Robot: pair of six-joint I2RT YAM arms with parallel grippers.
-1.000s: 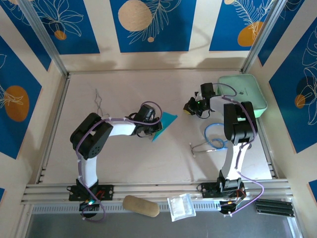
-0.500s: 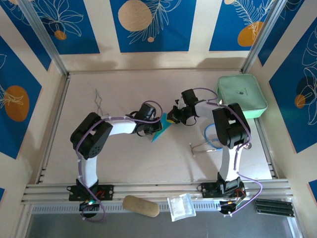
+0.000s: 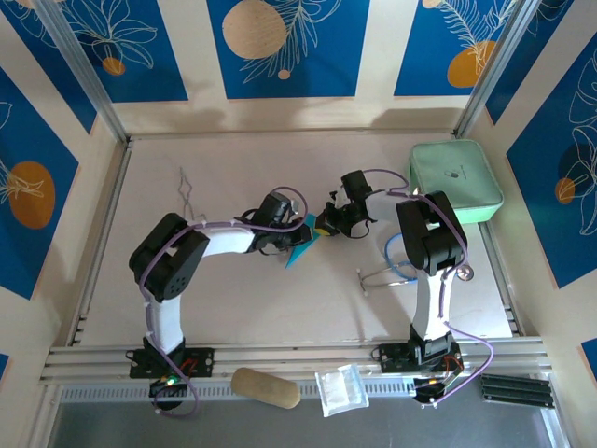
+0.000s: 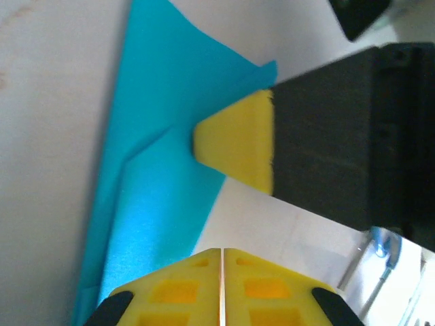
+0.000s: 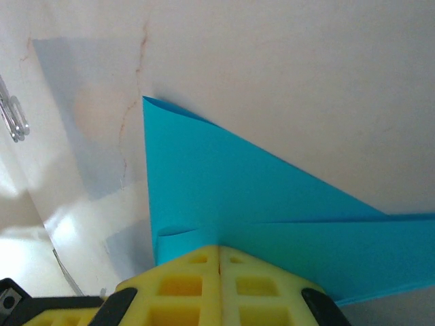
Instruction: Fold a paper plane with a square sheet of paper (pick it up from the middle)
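You've got the paper (image 5: 224, 183) as a creased, pointed shape at the middle of the table (image 3: 233, 299), between both arms. Your left gripper (image 4: 222, 261) has its fingers closed flush together, with the paper running under one finger. I can't tell if it's pinched. Your right gripper (image 5: 219, 255) is closed too, its tip down on the paper beside a fold, with a curled edge touching it. The grip there is also unclear. The pouch (image 3: 457, 177) is at the far right corner.
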